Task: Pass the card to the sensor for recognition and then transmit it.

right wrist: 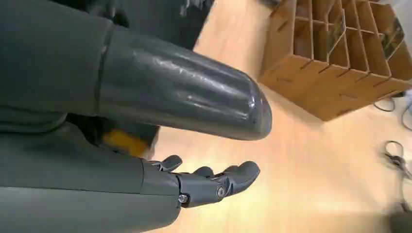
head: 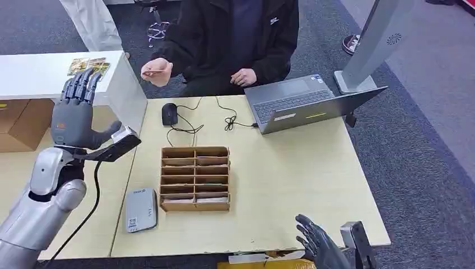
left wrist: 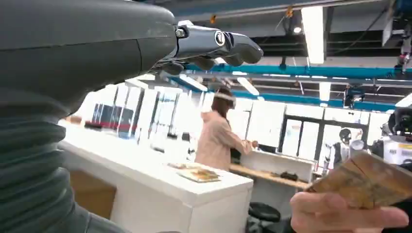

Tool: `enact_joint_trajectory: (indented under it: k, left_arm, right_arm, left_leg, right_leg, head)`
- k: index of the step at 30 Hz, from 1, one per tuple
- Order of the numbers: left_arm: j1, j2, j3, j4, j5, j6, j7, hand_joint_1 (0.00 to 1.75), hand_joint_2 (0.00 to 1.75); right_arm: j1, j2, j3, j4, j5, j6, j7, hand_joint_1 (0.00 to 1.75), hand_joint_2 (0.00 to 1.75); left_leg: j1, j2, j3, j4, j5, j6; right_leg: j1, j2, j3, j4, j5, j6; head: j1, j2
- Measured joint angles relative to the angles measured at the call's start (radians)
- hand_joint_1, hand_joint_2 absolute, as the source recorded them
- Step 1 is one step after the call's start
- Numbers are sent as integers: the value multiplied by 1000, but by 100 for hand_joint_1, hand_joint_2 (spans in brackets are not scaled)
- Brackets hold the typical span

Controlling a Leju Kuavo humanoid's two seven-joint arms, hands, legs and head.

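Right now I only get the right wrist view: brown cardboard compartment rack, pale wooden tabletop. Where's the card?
Observer: A seated person's hand holds the small brown card beyond the table's far edge.
Operator: Left hand?
Observer: The left hand is up, fingers upright and apart, holding nothing.
Operator: Sensor?
Observer: A flat grey rectangular reader, likely the sensor, lies beside the rack on the robot's left.

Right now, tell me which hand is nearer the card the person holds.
Left. The left hand is raised beside the card; the right hand sits low at the table's near edge.
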Motion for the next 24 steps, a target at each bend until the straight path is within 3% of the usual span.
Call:
enact_joint_trajectory:
  k: [2,4,5,8,12,24]
  left_arm:
    - [36,-36,13,-51,69,-12,-47,0,175]
    - [63,-100,13,-105,145,-10,-96,0,175]
    - [81,-122,13,-135,214,-4,-141,0,0]
    - [133,-149,16,-195,385,9,-228,0,0]
    - [204,-175,24,-257,551,-11,-313,0,0]
    - [279,-212,23,-325,710,-95,-341,0,0]
  right_arm:
    - [-189,82,-6,-17,209,-40,-138,0,0]
    - [-360,175,-16,-3,312,-32,-139,0,0]
    - [-403,204,-22,-4,331,-19,-144,0,0]
    - [-442,239,-39,-1,342,-12,-164,0,0]
    - [-468,256,-46,1,341,-12,-186,0,0]
    - [-506,272,-45,5,326,-19,-193,0,0]
  left_leg:
    - [2,17,1,1,1,-2]
    - [0,24,4,1,3,-2]
    - [1,21,5,1,4,-2]
    - [4,7,4,1,7,-3]
    - [5,5,2,1,7,-4]
    - [5,4,1,1,7,-4]
  right_leg:
    - [1,17,-9,-1,8,-3]
    - [0,23,-10,-1,10,-3]
    - [0,21,-7,-1,10,-3]
    - [3,8,-3,-1,9,-3]
    - [3,7,-4,-1,9,-3]
    - [4,6,-4,-1,8,-4]
  head:
    - [1,0]
    - [-7,0]
    - [-9,0]
    - [-7,0]
    - [-7,0]
    - [-7,0]
